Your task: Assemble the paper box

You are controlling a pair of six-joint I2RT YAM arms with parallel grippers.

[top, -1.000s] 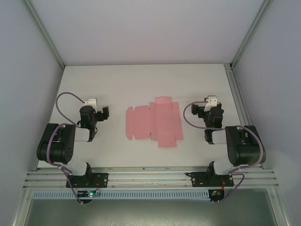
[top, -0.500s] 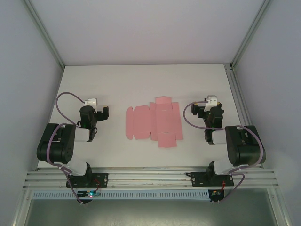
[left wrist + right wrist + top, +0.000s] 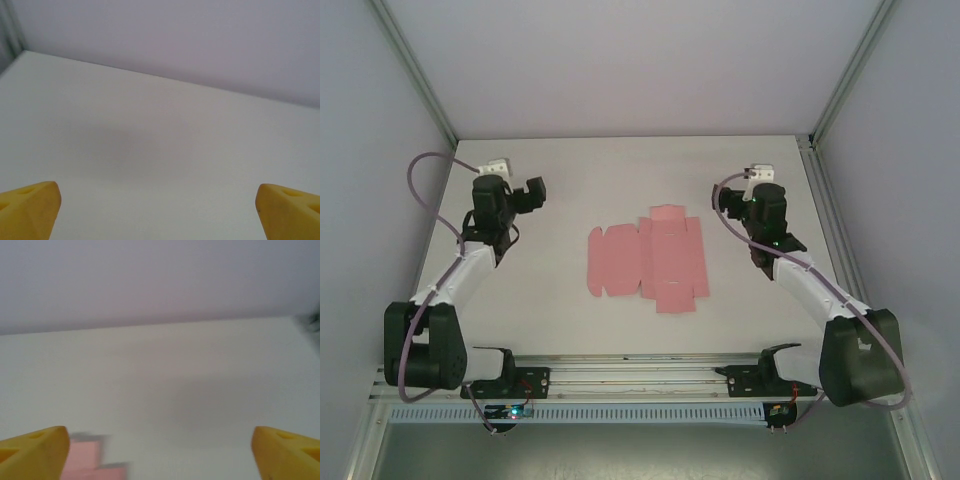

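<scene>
The paper box (image 3: pixel 649 261) lies flat and unfolded mid-surface (image 3: pixel 570 165). The left tool (image 3: pixel 159 212) hangs at its nine o'clock and the right tool (image 3: pixel 160 452) at three, both released and empty. Folding looks unstarted. Next, I reckon, a tool must reach a flap edge.

Your top view looks down from above and behind the arm bases, facing the far wall (image 3: pixel 620 60). It stands far enough back to take in the whole table (image 3: pixel 620 170), both arms and the side walls.

Each wrist view sits low and close over the table, looking across it to a wall; which wall cannot be told. Its own fingertips sit at the bottom corners: left fingertips (image 3: pixel 27 207), right fingertips (image 3: pixel 35 447).

The box (image 3: pixel 650 258) lies mid-table in your top view. The right wrist view shares one blurred corner of it at lower left.
</scene>
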